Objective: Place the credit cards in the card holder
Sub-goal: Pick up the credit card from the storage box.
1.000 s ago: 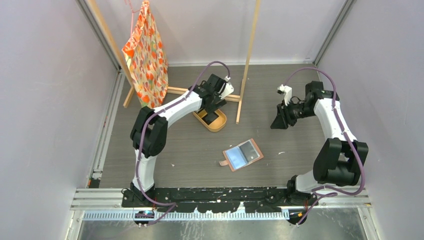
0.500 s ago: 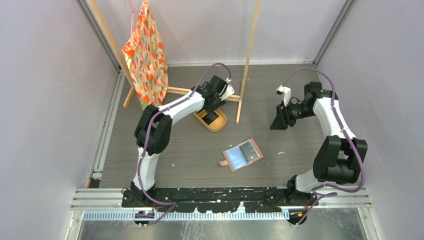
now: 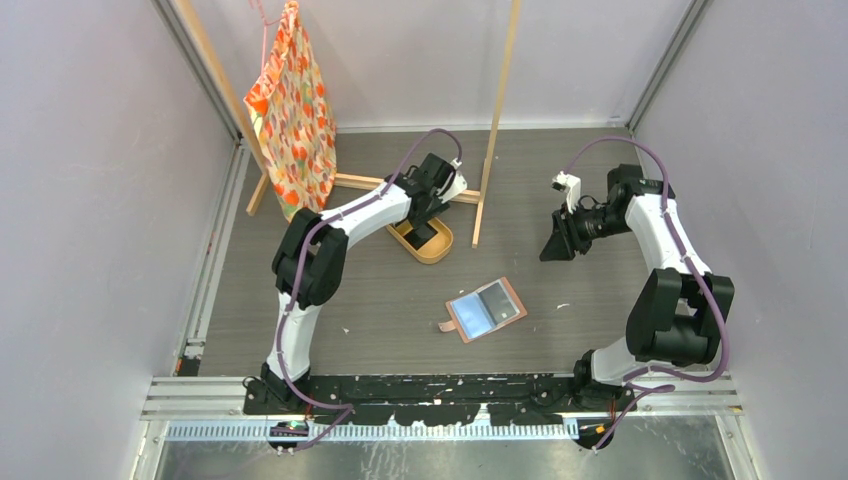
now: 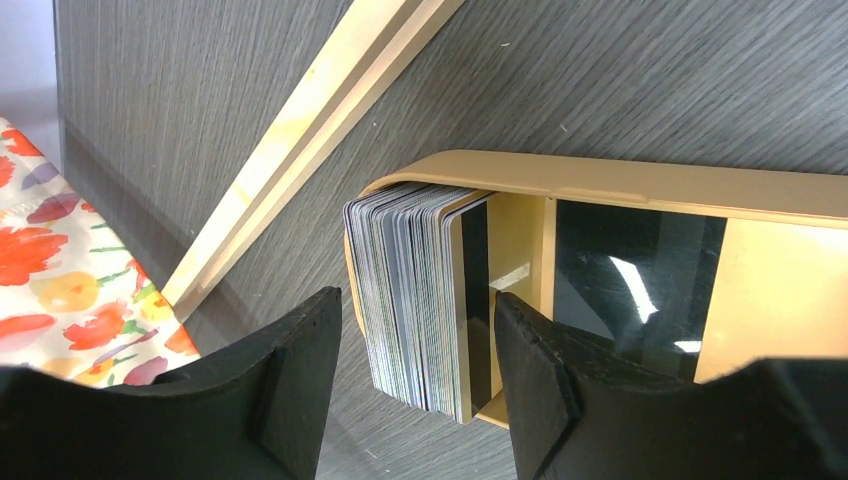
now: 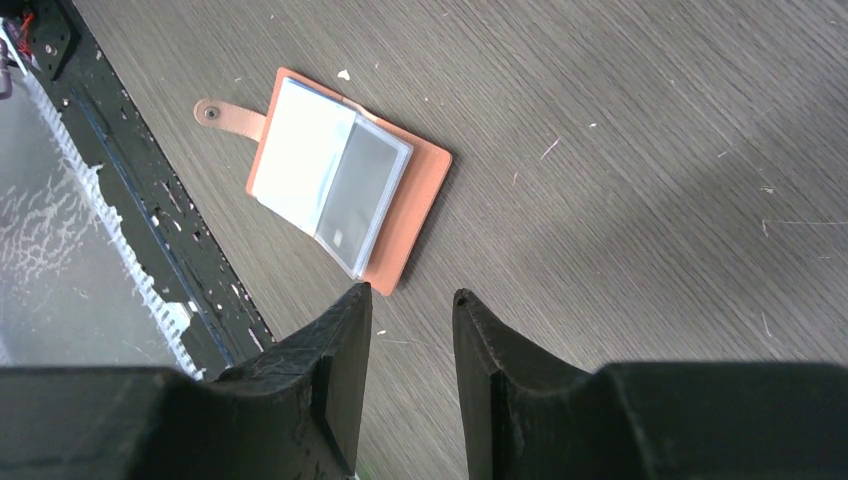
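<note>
The credit cards (image 4: pixel 400 250) stand on edge as a thick stack in the left end of an oval tan tray (image 4: pixel 600 180), by the wooden rack in the top view (image 3: pixel 432 252). My left gripper (image 4: pixel 418 295) (image 3: pixel 425 222) is open and straddles the stack, with a narrow gap showing at each finger. The card holder (image 3: pixel 485 308) (image 5: pixel 340 190), a salmon-brown wallet with a snap tab, lies open and flat in the middle of the floor. My right gripper (image 5: pixel 412 290) (image 3: pixel 558 240) hovers open and empty, up and to the right of the wallet.
A glossy black piece (image 4: pixel 630 270) lies in the tray's other compartment. The wooden rack's foot (image 4: pixel 320 130) and post (image 3: pixel 497 120) stand just behind the tray. A floral bag (image 3: pixel 293 110) hangs at the back left. The black base rail (image 3: pixel 430 390) runs along the near edge.
My left gripper's jaws have narrowed around the card stack, and the left arm shifted slightly. The right arm and the wallet stay put.
</note>
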`<state>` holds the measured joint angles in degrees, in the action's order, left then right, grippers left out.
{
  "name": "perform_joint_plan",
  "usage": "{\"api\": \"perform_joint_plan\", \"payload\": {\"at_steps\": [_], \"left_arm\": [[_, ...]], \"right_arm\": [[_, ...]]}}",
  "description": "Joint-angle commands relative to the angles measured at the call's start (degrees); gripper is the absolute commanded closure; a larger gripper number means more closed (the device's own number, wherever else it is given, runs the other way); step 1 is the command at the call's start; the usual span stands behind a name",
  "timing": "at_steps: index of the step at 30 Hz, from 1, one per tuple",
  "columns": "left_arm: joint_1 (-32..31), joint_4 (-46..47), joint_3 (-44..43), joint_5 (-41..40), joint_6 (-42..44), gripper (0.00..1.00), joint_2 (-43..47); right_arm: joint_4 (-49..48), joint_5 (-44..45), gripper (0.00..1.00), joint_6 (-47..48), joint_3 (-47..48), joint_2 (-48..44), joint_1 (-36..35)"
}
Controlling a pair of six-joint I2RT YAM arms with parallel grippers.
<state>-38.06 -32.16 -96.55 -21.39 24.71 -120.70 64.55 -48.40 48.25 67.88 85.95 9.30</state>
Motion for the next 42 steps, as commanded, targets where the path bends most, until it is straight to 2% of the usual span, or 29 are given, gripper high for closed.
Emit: {"api": "perform_joint_plan", "payload": {"at_steps": [1,14,35,38,42], "left_arm": [[0.3,0.4,-1.7,-1.8,0.9,0.42,0.0],[0.7,4.6,1.4,-3.9,1.0,0.59,3.0],[0.7,7.3,3.2,-5.3,1.4,0.68,5.3],[0.7,7.0,3.1,-4.7,1.2,0.65,5.2],[0.7,4.2,1.8,-2.0,0.9,0.43,4.3]], "right_arm": [[0.8,-1.8,0.59,1.5,0.2,0.3,0.2],[1.4,-2.1,0.60,2.1,0.4,0.5,0.2],[1.8,-2.8,0.59,2.4,0.5,0.6,0.2],[1.9,-2.8,0.59,2.4,0.5,0.5,0.2],[2.0,-2.8,0.59,2.5,0.5,0.5,0.2]]}}
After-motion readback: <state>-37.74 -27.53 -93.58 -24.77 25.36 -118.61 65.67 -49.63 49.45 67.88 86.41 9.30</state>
